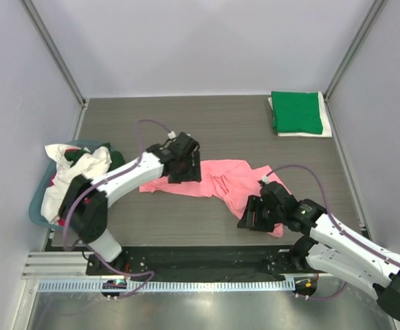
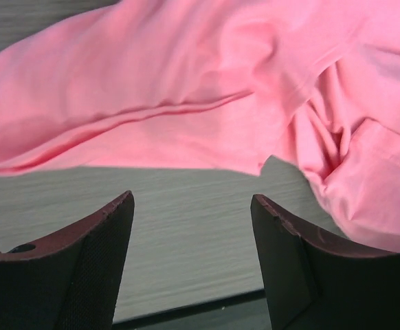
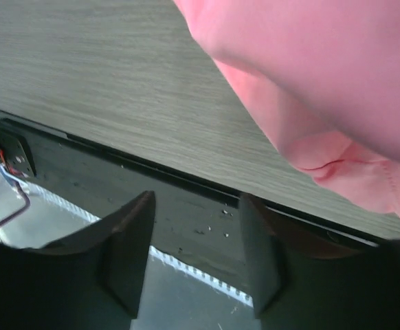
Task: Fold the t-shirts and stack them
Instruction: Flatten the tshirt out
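Note:
A salmon-pink t-shirt (image 1: 220, 180) lies crumpled on the grey table. It fills the upper part of the left wrist view (image 2: 186, 89) and the upper right of the right wrist view (image 3: 324, 82). My left gripper (image 1: 184, 173) is open and empty, low over the shirt's left part, with bare table between its fingers (image 2: 104, 261). My right gripper (image 1: 253, 218) is open and empty at the shirt's near right corner, short of the table's front edge. A folded green t-shirt (image 1: 296, 112) lies on a folded white one (image 1: 326, 128) at the far right.
A teal tub (image 1: 43, 199) at the left edge holds a heap of white (image 1: 80, 172), dark green and red cloth. A black strip and a metal rail (image 1: 186, 285) run along the table's front edge. Grey walls stand on three sides.

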`<state>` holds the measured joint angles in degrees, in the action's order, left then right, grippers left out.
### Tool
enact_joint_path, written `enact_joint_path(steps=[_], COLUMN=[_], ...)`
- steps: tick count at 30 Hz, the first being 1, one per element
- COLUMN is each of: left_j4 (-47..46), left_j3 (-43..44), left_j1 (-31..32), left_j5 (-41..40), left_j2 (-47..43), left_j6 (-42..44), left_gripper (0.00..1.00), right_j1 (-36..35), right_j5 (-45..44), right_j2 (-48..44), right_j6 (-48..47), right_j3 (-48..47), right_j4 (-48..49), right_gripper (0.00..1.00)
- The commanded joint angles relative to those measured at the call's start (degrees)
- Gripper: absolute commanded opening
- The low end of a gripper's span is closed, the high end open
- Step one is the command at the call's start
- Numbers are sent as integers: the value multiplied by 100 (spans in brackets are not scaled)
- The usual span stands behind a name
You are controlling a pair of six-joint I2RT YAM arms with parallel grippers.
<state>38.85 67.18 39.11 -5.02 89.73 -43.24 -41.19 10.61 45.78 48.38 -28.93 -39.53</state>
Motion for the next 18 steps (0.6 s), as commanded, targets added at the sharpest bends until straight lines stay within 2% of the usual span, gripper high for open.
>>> enact_joint_path(steps=[1,4,10,18], left_j4=[-246,-141,597,1660], left_j3=[706,1077,2158,3116], left_j1=[263,334,536,966], left_j5=[-377,-438,-956,-1976], left_j2=[675,1394,2503,3155], left_j6=[-88,-131,-114,-96], left_gripper=[69,68,65,50], right_j1=[-82,-82,-82,-82], right_j5=[-691,-876,-850,-842], right_j2=[-350,-210,150,80], right_j6=[427,234,-48,-136], right_j3=[-367,-745,-1132,-1001], right_j4=[7,-195,-336,-310], right_gripper=[61,69,70,71])
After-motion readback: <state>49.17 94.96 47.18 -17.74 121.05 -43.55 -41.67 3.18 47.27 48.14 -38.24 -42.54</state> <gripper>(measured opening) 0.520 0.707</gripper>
